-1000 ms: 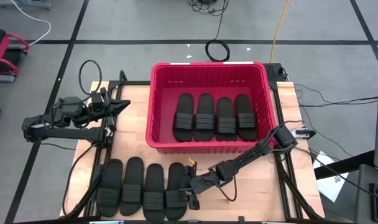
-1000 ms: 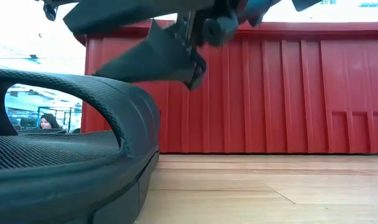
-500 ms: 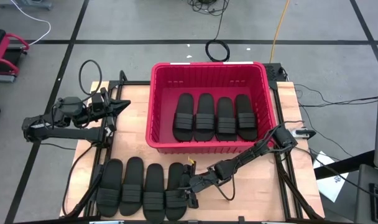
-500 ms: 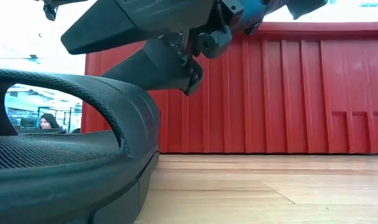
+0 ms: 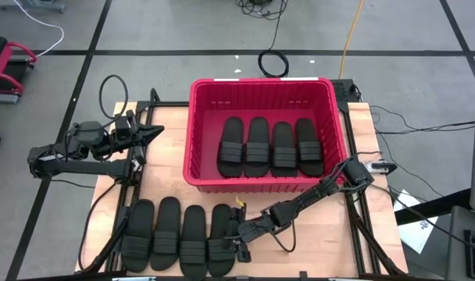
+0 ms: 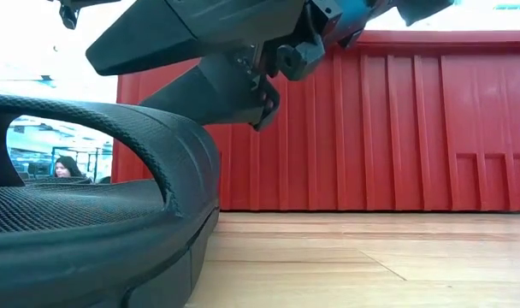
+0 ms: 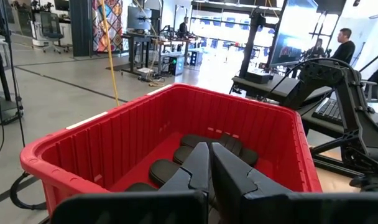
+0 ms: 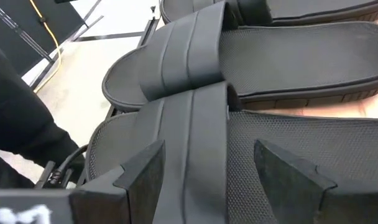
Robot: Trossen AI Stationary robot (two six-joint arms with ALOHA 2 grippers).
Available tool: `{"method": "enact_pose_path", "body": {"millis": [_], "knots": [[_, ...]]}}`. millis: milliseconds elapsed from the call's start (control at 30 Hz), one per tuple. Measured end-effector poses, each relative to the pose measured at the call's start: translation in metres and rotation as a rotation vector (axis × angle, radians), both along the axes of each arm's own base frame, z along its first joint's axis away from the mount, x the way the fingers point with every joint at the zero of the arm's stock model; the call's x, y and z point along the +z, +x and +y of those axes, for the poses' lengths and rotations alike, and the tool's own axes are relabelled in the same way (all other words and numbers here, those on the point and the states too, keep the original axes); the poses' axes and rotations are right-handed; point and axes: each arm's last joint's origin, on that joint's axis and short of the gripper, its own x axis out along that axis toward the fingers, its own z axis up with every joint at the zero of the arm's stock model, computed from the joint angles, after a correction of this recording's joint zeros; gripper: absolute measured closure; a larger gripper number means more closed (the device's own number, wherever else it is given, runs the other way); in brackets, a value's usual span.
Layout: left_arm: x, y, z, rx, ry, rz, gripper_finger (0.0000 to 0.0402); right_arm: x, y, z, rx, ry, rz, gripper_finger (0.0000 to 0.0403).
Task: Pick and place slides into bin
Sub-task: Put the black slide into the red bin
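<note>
- Right gripper (image 5: pixel 239 236): arm stretched low across the near bench, jaws spread wide over the rightmost slide (image 5: pixel 220 251) of the near row; contact apparently not made.
- Left gripper (image 5: pixel 153 132): parked at far left, jaws closed, empty.
- Bin (image 5: pixel 202 101): red, holds four slides (image 5: pixel 269 147) abreast.
- Near row (image 5: pixel 169 236): four matte black ribbed-strap slides on the bench (image 5: pixel 316 234).

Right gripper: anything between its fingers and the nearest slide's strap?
Nothing. In the right wrist view the open right gripper straddles the slide, strap directly ahead with no gap filler.
</note>
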Motion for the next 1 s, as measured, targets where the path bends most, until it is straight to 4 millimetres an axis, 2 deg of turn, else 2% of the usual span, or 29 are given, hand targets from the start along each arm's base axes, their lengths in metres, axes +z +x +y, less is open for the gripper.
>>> {"method": "enact_pose_path", "body": {"millis": [233,400,567,767,1000], "knots": [[0.0,0.0,0.0,0.0,0.0,-0.001,0.0387,0.0,-0.001,0.001,0.016,0.017,0.01,0.0165],[0.0,0.0,0.0,0.0,0.0,-0.003,0.0387,-0.001,-0.002,0.005,0.097,0.029,0.021,0.0165],[0.0,0.0,0.0,0.0,0.0,-0.004,0.0387,-0.01,-0.007,0.014,0.132,-0.007,0.032,0.0165],[0.0,0.0,0.0,0.001,-0.006,-0.006,0.0387,-0.019,-0.009,0.023,0.086,-0.033,0.018,0.0165],[0.0,0.0,0.0,0.0,-0.006,-0.006,0.0387,-0.021,-0.006,0.02,0.054,-0.028,0.016,0.0165]]}}
